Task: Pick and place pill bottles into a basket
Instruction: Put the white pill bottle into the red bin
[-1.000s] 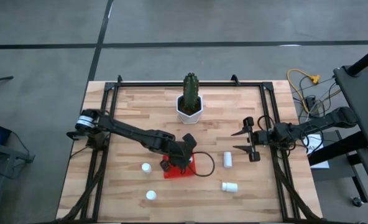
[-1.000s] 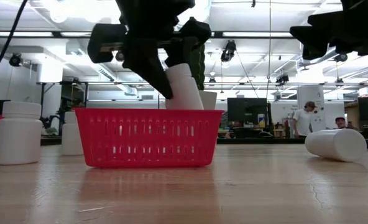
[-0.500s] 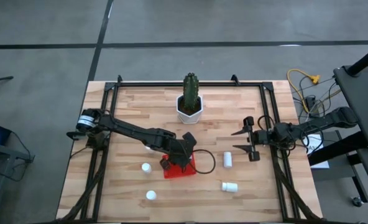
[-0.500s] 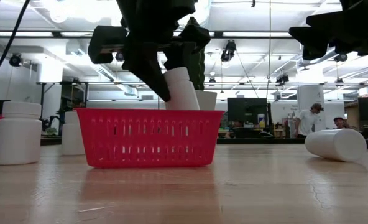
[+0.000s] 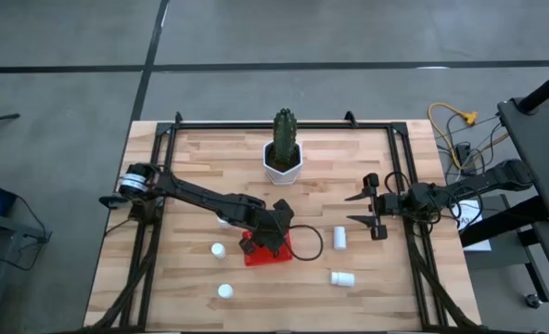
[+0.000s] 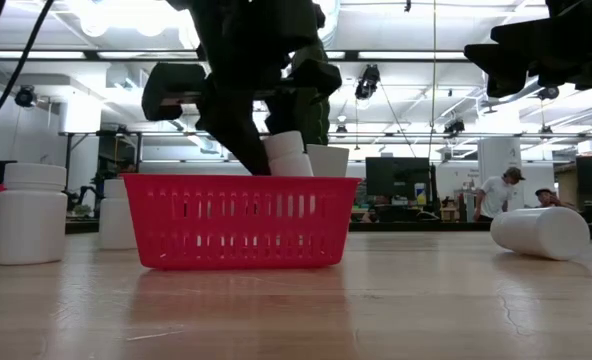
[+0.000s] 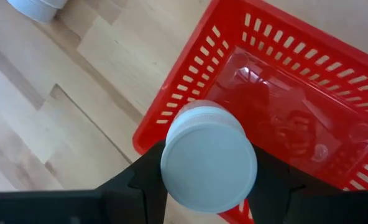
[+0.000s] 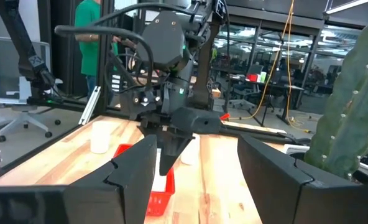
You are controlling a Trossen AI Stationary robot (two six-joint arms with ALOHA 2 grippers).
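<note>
My left gripper (image 5: 271,234) is shut on a white pill bottle (image 7: 209,163) over the red basket (image 5: 276,255). In the low view the bottle (image 6: 288,155) stands nearly upright, its lower part behind the basket's front wall (image 6: 240,222). Three bottles stand on the table to the left (image 5: 218,249) (image 5: 224,290). Two lie on their sides to the right (image 5: 340,237) (image 5: 342,277). My right gripper (image 5: 365,209) is open and empty, held above the table's right side. My left gripper pinches the bottle's round side wall (image 7: 171,155) between its two fingers (image 7: 145,171), which come from above and point down. The bottle's round end faces the wrist camera. Its lower part is down inside the basket; whether it rests on the basket's floor I cannot tell.
A cactus in a white hexagonal pot (image 5: 283,160) stands at the far middle of the table. A black cable loop (image 5: 304,241) lies beside the basket. People show in the room beyond the table (image 6: 503,192).
My left gripper has gone down with the bottle. The bottle, which stood higher above the basket's rim and leaned, now sits lower inside the basket and nearer to upright. The gripper stays shut on it.
</note>
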